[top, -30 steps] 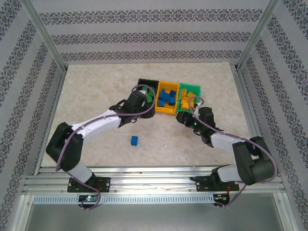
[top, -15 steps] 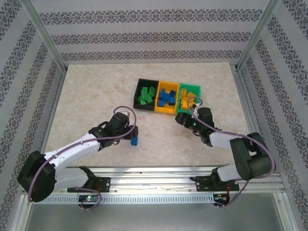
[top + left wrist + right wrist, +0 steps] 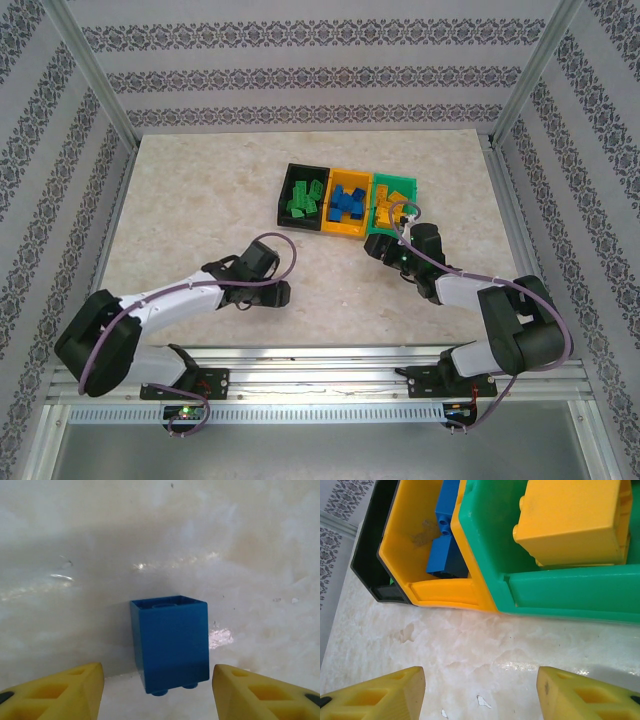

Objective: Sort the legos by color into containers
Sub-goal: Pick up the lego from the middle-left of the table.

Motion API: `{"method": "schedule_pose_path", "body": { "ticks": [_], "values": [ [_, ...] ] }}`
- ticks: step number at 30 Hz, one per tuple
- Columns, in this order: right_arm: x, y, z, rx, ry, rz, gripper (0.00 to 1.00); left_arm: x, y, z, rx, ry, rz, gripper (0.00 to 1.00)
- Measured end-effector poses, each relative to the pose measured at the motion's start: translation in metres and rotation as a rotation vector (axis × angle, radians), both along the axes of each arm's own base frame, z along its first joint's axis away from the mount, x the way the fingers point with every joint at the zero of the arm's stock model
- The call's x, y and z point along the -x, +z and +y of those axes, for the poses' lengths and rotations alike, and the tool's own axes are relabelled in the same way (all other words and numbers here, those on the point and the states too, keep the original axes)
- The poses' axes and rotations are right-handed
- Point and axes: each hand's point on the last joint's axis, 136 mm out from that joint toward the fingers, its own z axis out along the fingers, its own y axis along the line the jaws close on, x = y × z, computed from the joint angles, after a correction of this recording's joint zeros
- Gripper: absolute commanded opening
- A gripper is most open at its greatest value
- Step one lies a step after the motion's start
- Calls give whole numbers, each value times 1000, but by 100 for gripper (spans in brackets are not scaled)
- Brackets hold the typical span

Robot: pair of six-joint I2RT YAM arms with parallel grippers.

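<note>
Left tool (image 3: 157,674) spread, boxy blue lego (image 3: 170,642)

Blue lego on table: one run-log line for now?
left gripper: open, straddling blue lego, no contact | right gripper: open, empty, before bins | blue lego: on table

Bright, even light falls from above on my worktop (image 3: 200,200); in the top view my arms throw only soft, faint shadows and all is sharp. At my left wrist, white glare patches lie on the pale surface near the blue lego (image 3: 170,645). A soft shadow spreads to its left, and my yellow fingers (image 3: 55,695) at the bottom edge look slightly blurred.
</note>
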Motion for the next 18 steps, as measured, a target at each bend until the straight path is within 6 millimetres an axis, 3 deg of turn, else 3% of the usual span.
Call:
{"method": "schedule_pose_path", "body": {
  "ticks": [9,18],
  "values": [
    [0,2,0,-1,-1,-6,61,-3,-2,-14,-32,-59,29,56],
    [0,3,0,-2,-1,-10,61,-10,-4,-19,-105,-99,43,40]
  ]
}}
